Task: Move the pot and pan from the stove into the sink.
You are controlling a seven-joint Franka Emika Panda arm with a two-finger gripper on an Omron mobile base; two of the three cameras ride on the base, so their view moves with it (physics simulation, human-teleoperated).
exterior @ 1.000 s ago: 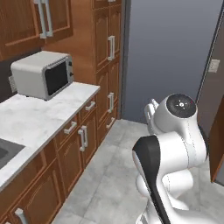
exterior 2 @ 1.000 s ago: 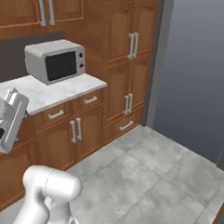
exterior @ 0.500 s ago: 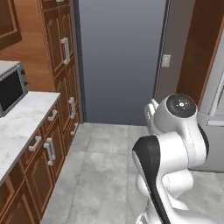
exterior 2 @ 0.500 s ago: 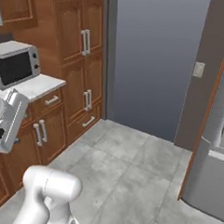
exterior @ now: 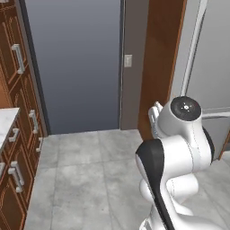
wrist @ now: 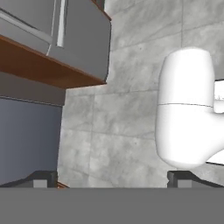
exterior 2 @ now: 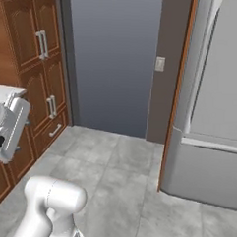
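Note:
The pot, the pan, the stove and the sink are out of view. In the hand view my gripper [wrist: 113, 180] looks down at grey floor tiles, its two dark fingertips [wrist: 43, 178] wide apart and nothing between them, so it is open. The arm is folded up close over the base, with the white hand [exterior 2: 9, 127] held at the left of the right base view.
A blue-grey door panel [exterior: 76, 67] stands ahead, with a light switch [exterior: 128, 60] beside it. Tall brown cabinets [exterior 2: 37, 57] and a corner of white marble counter [exterior: 5, 123] lie to the left. A grey fridge [exterior 2: 214, 110] stands on the right. Tiled floor [exterior: 85, 170] spreads between.
The whole scene has slid left as the base turned right: the microwave and most of the counter left the views and the fridge came in. The arm's pose is unchanged.

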